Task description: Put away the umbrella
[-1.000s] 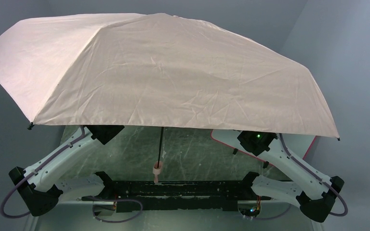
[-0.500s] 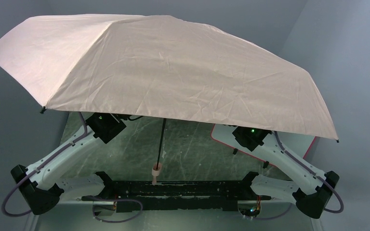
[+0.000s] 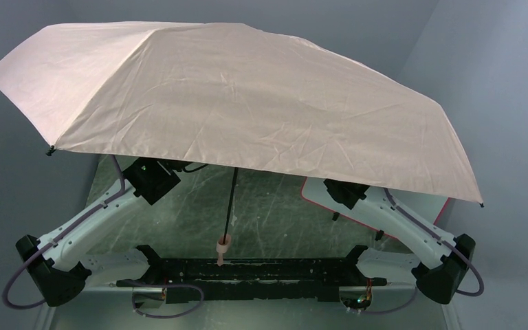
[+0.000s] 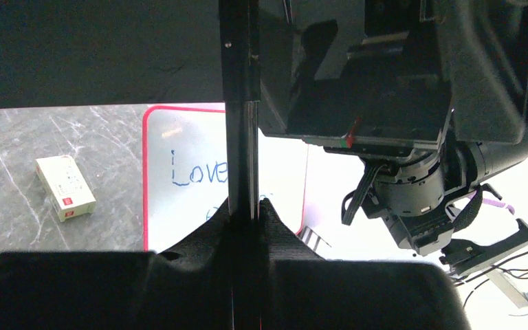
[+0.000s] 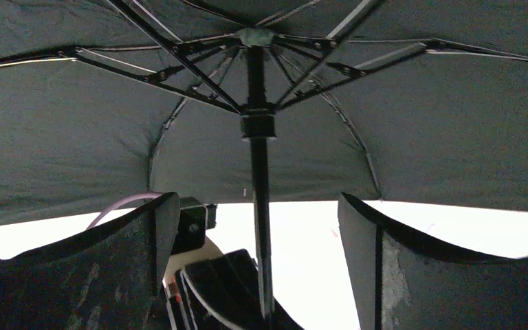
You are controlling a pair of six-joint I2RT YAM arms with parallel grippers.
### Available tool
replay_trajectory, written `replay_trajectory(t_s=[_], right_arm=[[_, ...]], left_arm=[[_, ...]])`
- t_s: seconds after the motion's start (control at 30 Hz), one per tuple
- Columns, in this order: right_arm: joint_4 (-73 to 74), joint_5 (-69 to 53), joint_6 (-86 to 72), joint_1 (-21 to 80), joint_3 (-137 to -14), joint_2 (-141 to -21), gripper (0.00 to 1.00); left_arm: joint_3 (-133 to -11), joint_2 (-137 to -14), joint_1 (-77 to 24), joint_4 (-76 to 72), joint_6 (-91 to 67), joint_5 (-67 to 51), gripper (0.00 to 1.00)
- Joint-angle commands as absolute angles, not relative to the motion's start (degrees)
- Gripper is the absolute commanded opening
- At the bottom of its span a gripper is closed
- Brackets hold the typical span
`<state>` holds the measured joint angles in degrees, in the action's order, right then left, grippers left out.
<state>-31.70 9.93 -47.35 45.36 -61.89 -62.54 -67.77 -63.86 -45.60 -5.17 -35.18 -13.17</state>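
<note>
Left wrist: umbrella point(image 4: 240, 137) shaft, seemingly between closed jaws.

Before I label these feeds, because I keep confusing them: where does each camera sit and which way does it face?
Top external: above and behind the robot, looking down on the open umbrella; the left arm and right arm show.
Left wrist: looks along the left gripper, shut on the shaft, toward the whiteboard.
Right wrist: looks up under the canopy; the open right gripper frames the shaft.
Shared: both wrist views show the shaft.
</note>
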Motion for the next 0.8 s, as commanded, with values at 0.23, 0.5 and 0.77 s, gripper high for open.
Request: replay_trajectory(t_s=[0.23,0.5,0.77], right_arm=[[-39.35,5.81,-44.33,44.86,-70.97,-71.4,0.88],[-41.49,4.67,-44.41,44.82,-73.61,-75.62,0.83],[-42.78,4.96,-44.01,44.44,-75.54,-77.46,0.77]], left_arm=[[-68.55,-61.27,-45.7,-8.9,-33.8,-14.82,0.05],[-68.63,-61.41,-45.7,-8.71,-33.48,-15.28,0.05],[-68.5,-61.65,-45.68,-8.67,-33.32,-15.63,0.05]])
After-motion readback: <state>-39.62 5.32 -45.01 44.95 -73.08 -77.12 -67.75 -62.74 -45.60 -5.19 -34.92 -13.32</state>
